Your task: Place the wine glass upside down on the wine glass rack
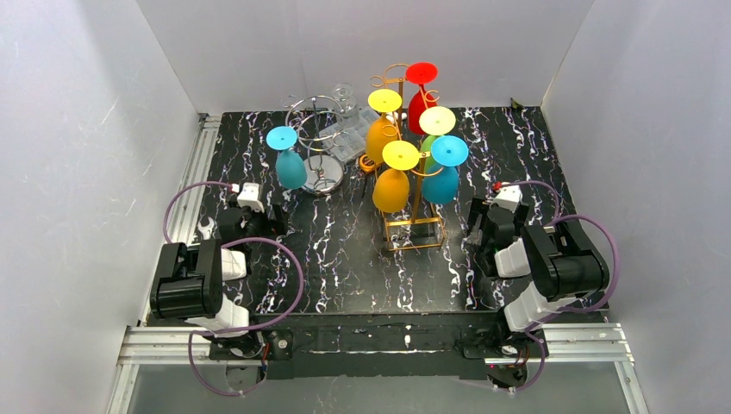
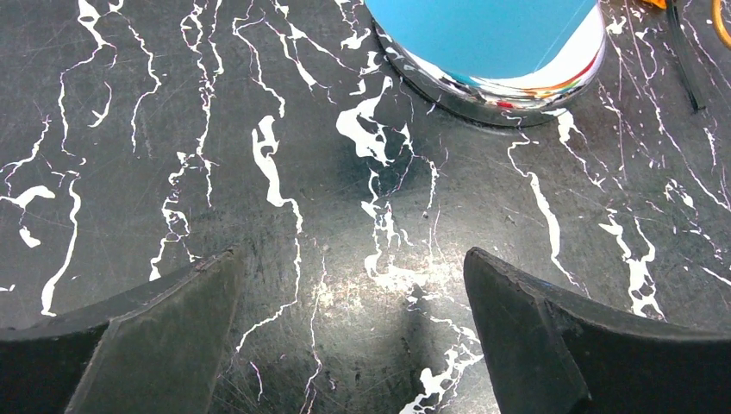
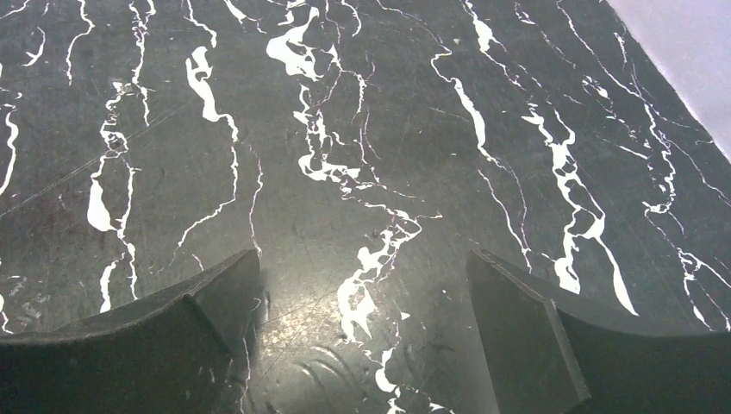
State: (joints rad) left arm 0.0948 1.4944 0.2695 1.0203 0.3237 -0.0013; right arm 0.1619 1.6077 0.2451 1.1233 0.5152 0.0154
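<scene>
From above, the blue wine glass point(image 1: 290, 164) hangs foot-up on the left of the silver rack point(image 1: 321, 142), while my left claw point(image 1: 271, 220) and right claw point(image 1: 477, 233) sit low over the table point(image 1: 345, 259). At my left wrist, my fingers point(image 2: 146, 336) stand released and wide, with the wine glass point(image 2: 483, 34) just ahead. At my right wrist, my fingers point(image 3: 534, 336) are spread too, gripping nothing.

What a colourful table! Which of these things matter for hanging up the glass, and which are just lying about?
For the job: teal glass, upside down at the silver rack; gold rack, hung with coloured glasses.
Lying about: clear plastic box; orange bit beside it.
</scene>
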